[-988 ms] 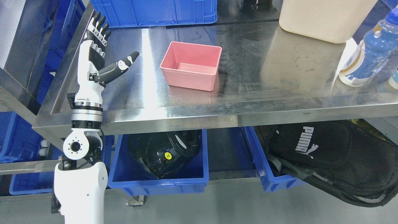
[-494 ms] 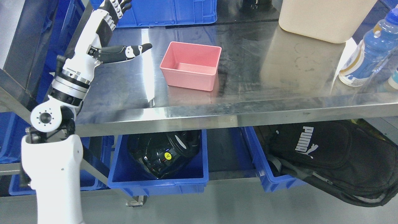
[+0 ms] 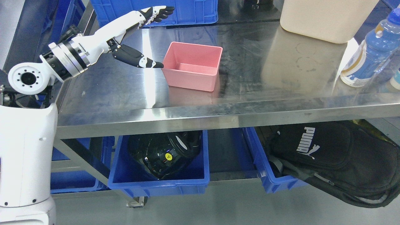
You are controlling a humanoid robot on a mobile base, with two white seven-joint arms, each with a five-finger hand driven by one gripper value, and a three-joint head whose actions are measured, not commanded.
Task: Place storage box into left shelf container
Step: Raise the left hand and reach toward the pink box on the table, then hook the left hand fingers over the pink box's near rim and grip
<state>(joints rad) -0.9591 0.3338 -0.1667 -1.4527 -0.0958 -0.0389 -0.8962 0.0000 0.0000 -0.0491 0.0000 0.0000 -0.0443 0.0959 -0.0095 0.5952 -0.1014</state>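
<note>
From the head view, a steel table [image 3: 256, 93] fills the upper frame, with the empty pink storage box [image 3: 191, 66] standing upright near its middle, a blue crate [image 3: 162, 11] at twelve o'clock from it, a cream container [image 3: 325, 17] at two o'clock and a blue bottle [image 3: 370, 51] at three o'clock. The left hand [image 3: 142, 37] reaches in at nine o'clock of the box, fingers spread and holding nothing, its thumb tip just beside the box's left wall. Under the table, at six o'clock, a blue bin [image 3: 159, 184] holds a black helmet-like object [image 3: 165, 153], and a second blue bin [image 3: 268, 175] at five o'clock carries a black bag [image 3: 331, 159].
</note>
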